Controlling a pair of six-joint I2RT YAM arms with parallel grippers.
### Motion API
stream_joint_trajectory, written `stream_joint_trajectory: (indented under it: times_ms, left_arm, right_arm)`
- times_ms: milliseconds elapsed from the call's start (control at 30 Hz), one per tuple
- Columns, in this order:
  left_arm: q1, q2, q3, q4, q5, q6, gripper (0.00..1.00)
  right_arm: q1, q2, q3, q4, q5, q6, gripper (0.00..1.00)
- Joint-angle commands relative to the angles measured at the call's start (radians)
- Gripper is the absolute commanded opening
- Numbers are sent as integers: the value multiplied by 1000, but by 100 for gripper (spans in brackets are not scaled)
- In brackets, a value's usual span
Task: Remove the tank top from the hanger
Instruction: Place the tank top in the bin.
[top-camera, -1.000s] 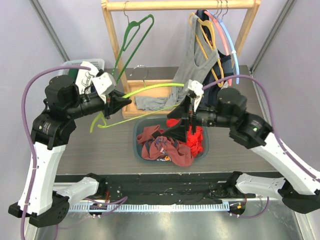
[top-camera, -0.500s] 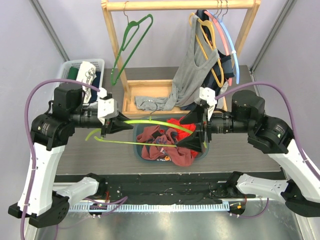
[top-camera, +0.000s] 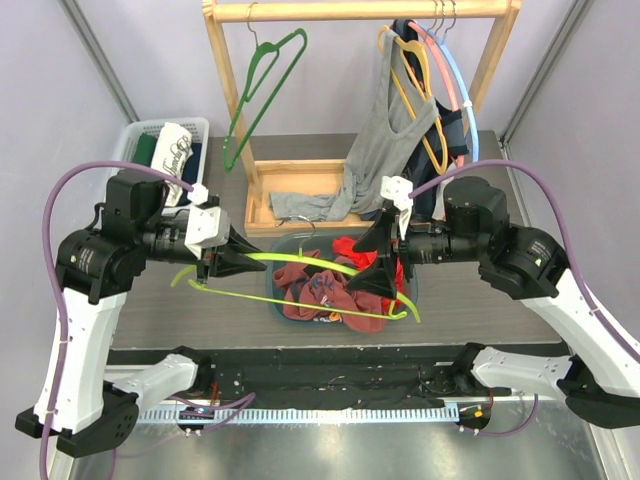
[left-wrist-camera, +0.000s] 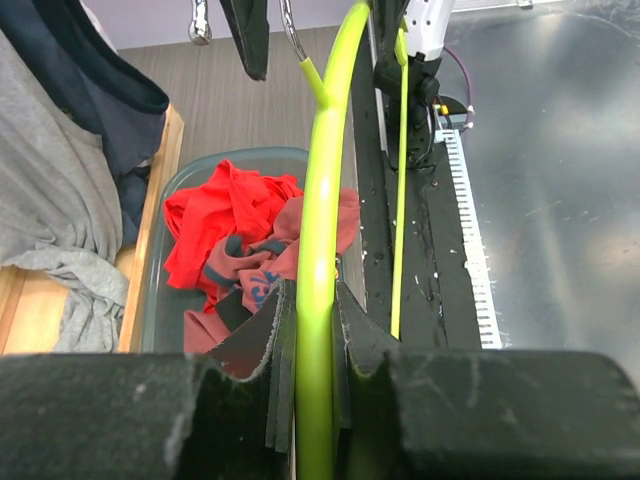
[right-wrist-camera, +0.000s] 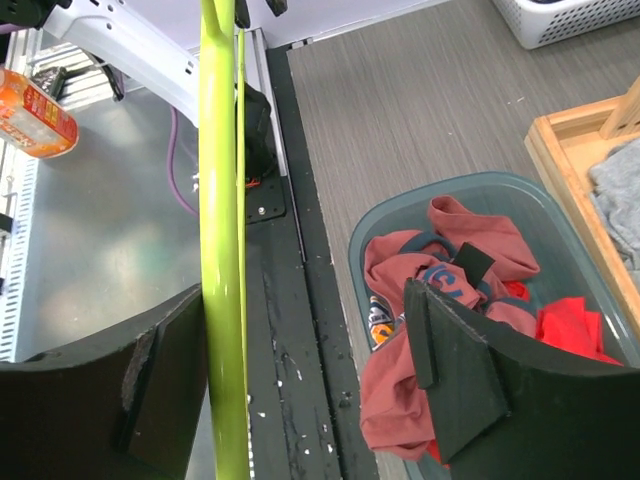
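1. Laundry is seen folded in a white basket at the far left of the counter, behind the left arm.
2. The left hand is pointed rightward and is clamped on a lime hanger. In the left wrist view the rod is pinched tightly between both fingers.
3. The lime hanger is held roughly level above the counter, spanning the gap between the two hands. Only bare rod is seen along it.
4. A wooden rack is stood at the back of the counter.
5. A grey-green bin is placed below the lime hanger, between the arms, and is filled with maroon and red garments.
6. The grey tank top is hung from the right part of the rack's rail, well apart from the lime hanger. Grey cloth is spread on the rack's wooden base beneath it.
7. The right hand is pointed leftward with its fingers spread wide. The hanger's far end is passed between them, lying beside one finger and well apart from the other.
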Motion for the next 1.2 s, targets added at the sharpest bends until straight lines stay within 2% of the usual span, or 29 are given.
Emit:
stream_joint_trajectory:
  times_ms: [0,33,67,133,167,433,467,567,800,867,933,1000,1067,1100,1167]
  left_arm:
    - [-3,-4,35,15,48,10,0]
    - [-3,-4,35,20,41,8,0]
    - [-3,-2,34,34,34,8,0]
    - [-3,1,31,47,12,8,0]
    - [-3,4,32,63,5,5,0]
    - [-3,54,78,80,-29,36,0]
    - [-3,70,92,83,-38,42,0]
    - [-3,88,106,95,-60,59,0]
    - [-5,125,107,132,-103,70,0]
    - [-5,131,104,167,-115,24,0]
    - [-5,131,92,255,-141,-60,38]
    - [-5,128,87,302,-152,-148,66]
    - [-3,128,89,350,-163,-183,77]
    - [-3,130,89,371,-173,-237,94]
    - [-3,125,95,406,-205,-263,98]
  right_arm:
    - [4,6,-12,46,-41,6,76]
    - [4,6,-13,49,-42,11,72]
    - [4,5,-19,54,-42,12,63]
    - [4,0,-21,57,-41,18,54]
    - [4,-3,-26,57,-42,20,46]
    - [4,-35,-36,48,-48,38,14]
    - [4,-44,-36,45,-48,38,7]
    - [4,-63,-33,37,-54,38,1]
    - [4,-95,-16,35,-82,84,1]
    - [4,-104,-10,34,-71,93,1]
    - [4,-117,-4,29,-42,104,1]
    - [4,-121,14,3,-1,106,1]
    - [4,-124,45,-36,74,97,1]
    - [4,-126,57,-47,90,94,1]
    - [4,-137,97,-72,154,92,1]
